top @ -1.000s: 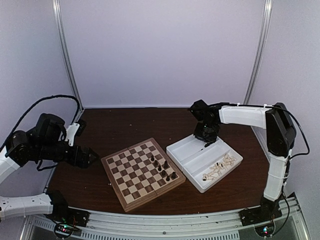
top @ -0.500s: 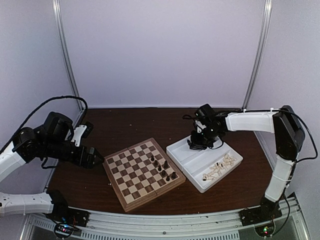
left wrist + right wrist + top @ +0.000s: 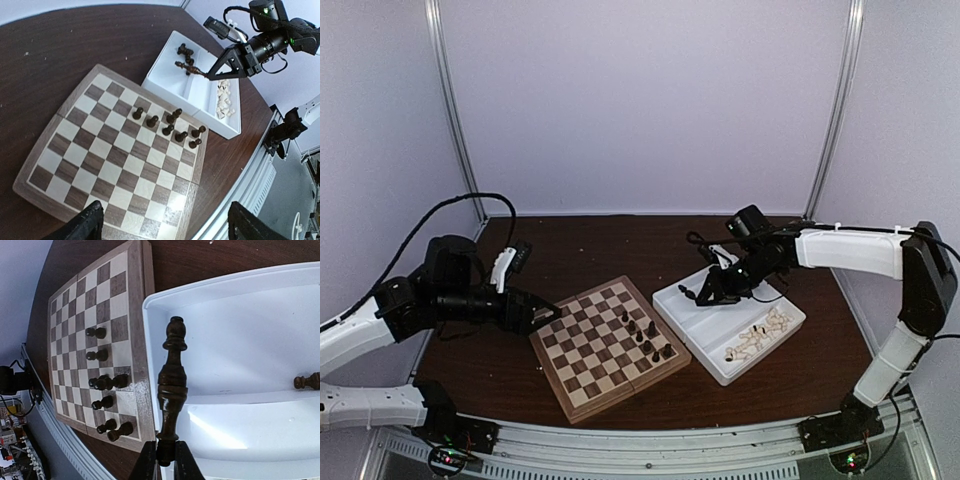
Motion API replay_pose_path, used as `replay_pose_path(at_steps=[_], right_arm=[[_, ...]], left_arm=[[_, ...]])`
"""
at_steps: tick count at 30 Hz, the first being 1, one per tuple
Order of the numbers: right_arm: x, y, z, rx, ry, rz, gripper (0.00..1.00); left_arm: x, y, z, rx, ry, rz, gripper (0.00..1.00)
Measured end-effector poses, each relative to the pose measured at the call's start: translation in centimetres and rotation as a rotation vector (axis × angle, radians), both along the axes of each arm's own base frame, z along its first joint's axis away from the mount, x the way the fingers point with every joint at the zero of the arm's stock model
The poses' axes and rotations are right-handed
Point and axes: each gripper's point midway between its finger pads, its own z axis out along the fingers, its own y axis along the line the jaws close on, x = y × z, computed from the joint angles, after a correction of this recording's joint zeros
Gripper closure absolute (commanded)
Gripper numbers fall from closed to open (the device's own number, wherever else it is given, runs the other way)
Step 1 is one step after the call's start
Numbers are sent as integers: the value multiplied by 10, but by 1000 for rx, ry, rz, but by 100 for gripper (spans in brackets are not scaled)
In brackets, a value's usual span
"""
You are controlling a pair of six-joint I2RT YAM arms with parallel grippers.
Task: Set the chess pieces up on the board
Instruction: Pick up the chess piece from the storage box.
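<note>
Right gripper (image 3: 166, 460) clamping a dark piece (image 3: 171, 385) over tray (image 3: 240, 330); left gripper (image 3: 535, 313) hanging open; board (image 3: 75, 150) holding seven, most remaining.

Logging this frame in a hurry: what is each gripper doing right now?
Left gripper: open, holding nothing.
Right gripper: closed on a dark chess piece.

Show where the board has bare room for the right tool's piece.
Bare: all squares of the board from its middle to the border nearest the left tool. Crowded: the dark pieces bunched along the edge beside the white tray. The right tool grips its piece above that tray.
</note>
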Motion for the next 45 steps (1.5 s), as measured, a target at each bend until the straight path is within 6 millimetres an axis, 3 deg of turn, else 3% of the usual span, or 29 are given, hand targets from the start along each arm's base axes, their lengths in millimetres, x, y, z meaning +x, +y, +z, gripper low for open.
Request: replay_pose_path(at_steps=[8,10,14,20,24,27,33,43,45], right_arm=[[-42,30,36,115,-34,199,100],[-55,41,49,148,-62,258,100],[-77,62,74,221,-132,357,100],[-99,86,87,276,-179,446,100],[-104,100,96,302,-207,478,100],[-106,108,101,319,-225,493,100],[-105,121,101,323,-225,510,100],[-105,130,105,335,-235,524,100],[-106,131,106,338,-238,527,100]], left_arm=[[14,-14,1,-137,-228,-33,8],[18,-18,9,-179,-234,-19,7],[29,-32,24,-272,-127,26,12],[39,-71,28,-445,164,13,21],[37,-85,18,-495,333,8,18],[36,-86,23,-514,382,17,17],[35,-89,35,-555,435,26,33],[34,-89,33,-560,480,41,34],[33,-89,31,-556,490,46,39]])
